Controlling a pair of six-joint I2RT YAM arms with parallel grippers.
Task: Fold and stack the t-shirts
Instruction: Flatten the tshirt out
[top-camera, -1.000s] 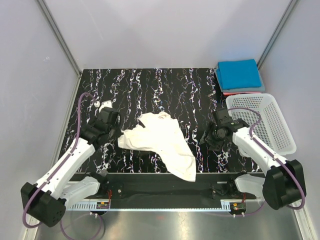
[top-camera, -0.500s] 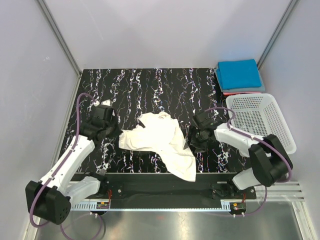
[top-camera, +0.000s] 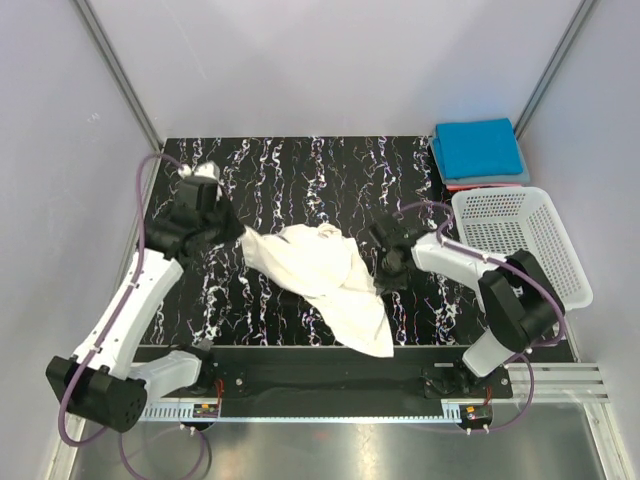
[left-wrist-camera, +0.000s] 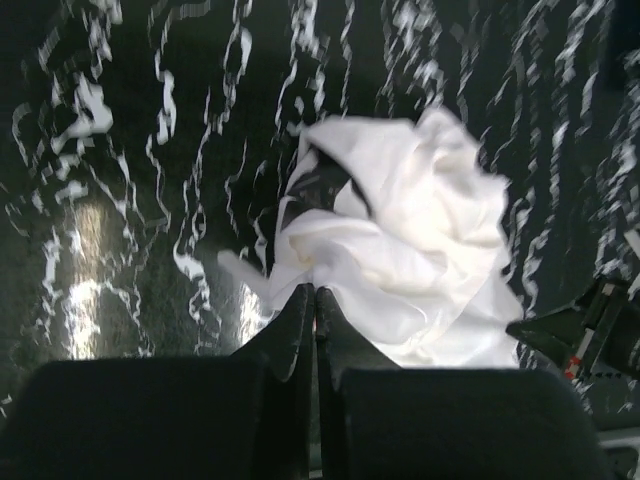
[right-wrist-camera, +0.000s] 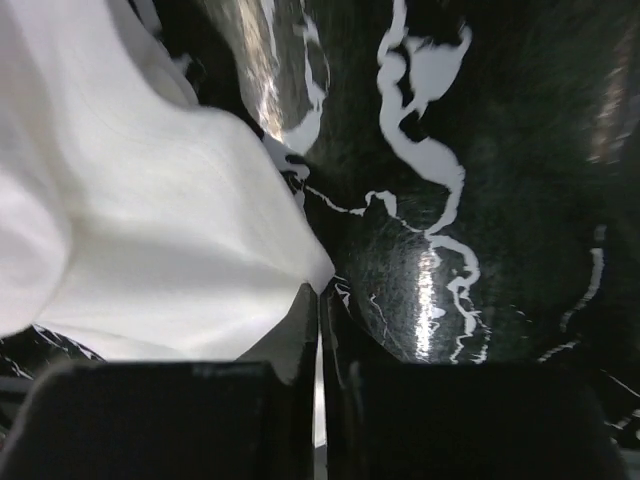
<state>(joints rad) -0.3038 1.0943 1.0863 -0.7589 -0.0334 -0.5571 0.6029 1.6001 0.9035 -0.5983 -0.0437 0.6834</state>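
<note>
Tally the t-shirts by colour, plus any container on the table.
white t-shirt: 1
blue t-shirt: 1
grey t-shirt: 1
red t-shirt: 1, only an edge showing under the blue one
white basket: 1
Total: 5

Top view high, far; wrist views close, downward; share white t-shirt (top-camera: 320, 272).

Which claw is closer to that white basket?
The right. The right claw sits at the white t-shirt's right edge, left of the basket; the left claw is at the shirt's opposite edge, farther away.
</note>
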